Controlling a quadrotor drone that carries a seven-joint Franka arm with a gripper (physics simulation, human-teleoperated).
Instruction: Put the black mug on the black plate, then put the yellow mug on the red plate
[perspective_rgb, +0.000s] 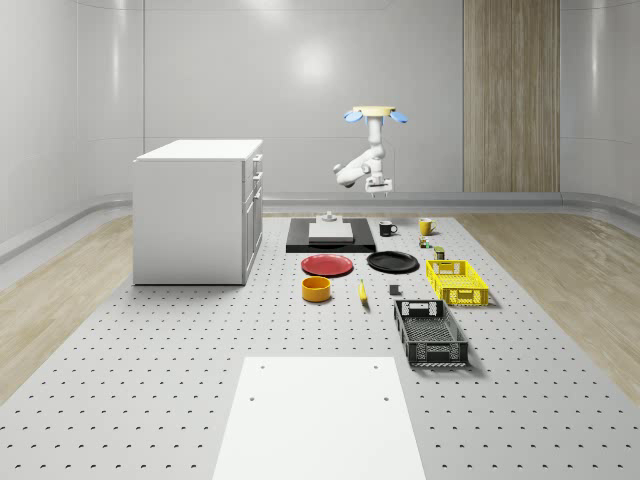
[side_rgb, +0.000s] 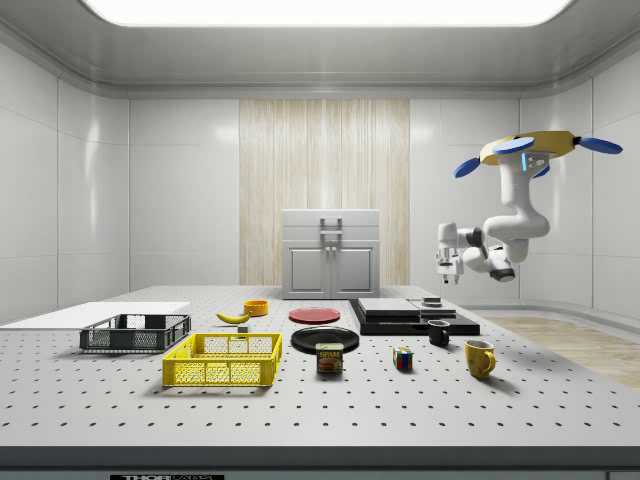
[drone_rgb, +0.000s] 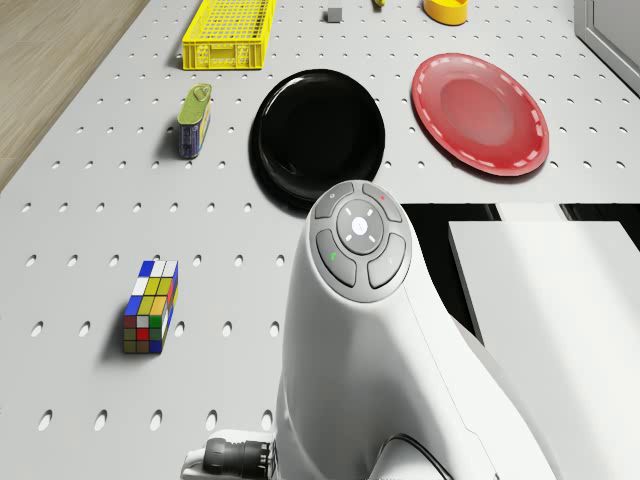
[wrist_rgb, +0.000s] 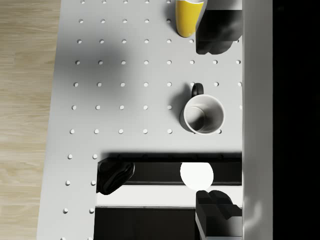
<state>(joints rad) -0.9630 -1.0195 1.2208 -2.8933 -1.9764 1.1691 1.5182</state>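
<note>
The black mug stands upright on the perforated table beside the black slab, and its pale inside faces up in the wrist view. The yellow mug stands close by. In front of the mugs lie the black plate and the red plate, both bare. The drone hovers over the table's far end. Its arm hangs down, and the gripper is open, well above the black mug and holding nothing. In the wrist view the fingers straddle the mug.
A black slab carrying a white block lies beside the mugs. A spam can and a Rubik's cube sit near the black plate. Farther off are a yellow crate, a black crate, a yellow bowl, a banana and a white cabinet.
</note>
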